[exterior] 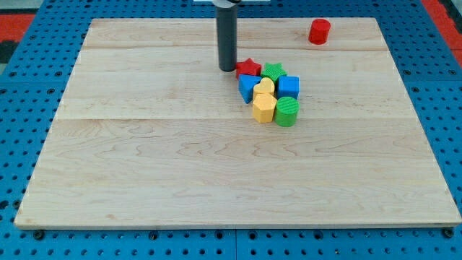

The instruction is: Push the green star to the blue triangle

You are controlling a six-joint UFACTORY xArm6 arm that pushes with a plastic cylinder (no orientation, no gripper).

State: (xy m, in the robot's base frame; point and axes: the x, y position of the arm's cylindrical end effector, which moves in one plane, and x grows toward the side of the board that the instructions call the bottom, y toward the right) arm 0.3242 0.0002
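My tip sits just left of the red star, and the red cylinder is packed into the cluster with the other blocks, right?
Not quite. My tip is just left of the red star, but the red cylinder stands alone near the view's top right, well apart from the cluster around the green star and blue triangle. The camera view shows it.

No writing, label, brand, number or sign can be read anywhere, neither on the wooden board nor on the blocks lying on it.
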